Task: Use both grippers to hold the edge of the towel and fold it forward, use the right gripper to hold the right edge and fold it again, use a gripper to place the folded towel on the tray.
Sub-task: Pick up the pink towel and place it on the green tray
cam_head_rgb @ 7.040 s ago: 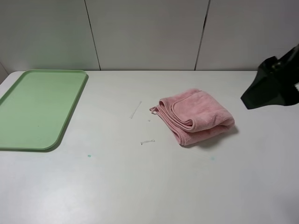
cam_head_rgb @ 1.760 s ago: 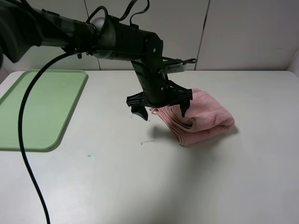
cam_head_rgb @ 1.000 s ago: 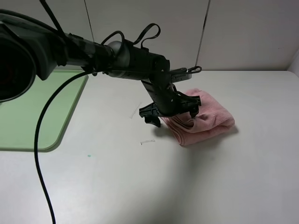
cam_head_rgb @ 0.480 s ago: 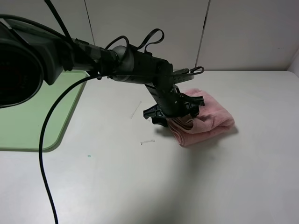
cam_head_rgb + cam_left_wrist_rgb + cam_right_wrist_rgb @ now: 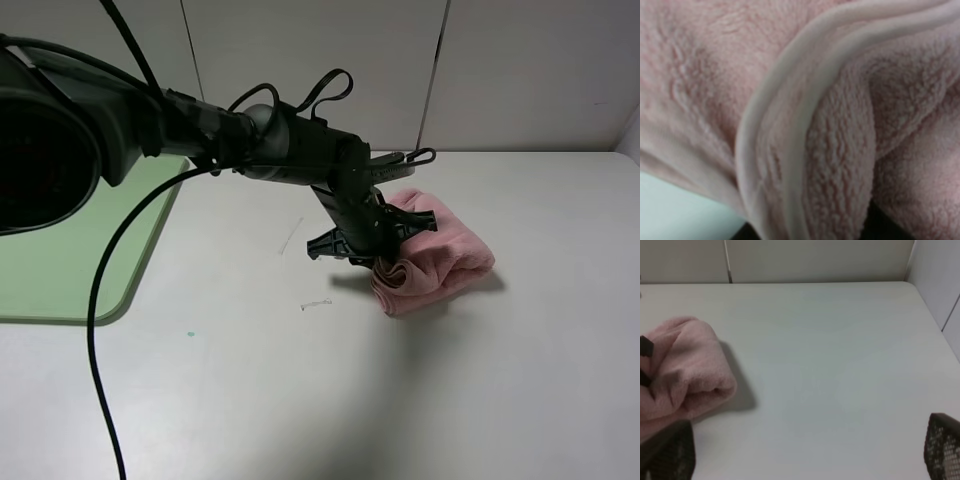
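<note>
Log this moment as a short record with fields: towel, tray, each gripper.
towel: folded dusty-pink terry towel on the white table, its near-left end bunched
tray: light-green plastic tray, at the table's left, nothing seen on it
left gripper: black claw closed on the towel's folded edge
right gripper: open, away from the towel, fingertips over bare table

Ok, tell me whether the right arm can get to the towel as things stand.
Probably yes. The table between the right end effector and the towel is bare. But the left end effector holds the towel's left end, so only the rest is free.
</note>
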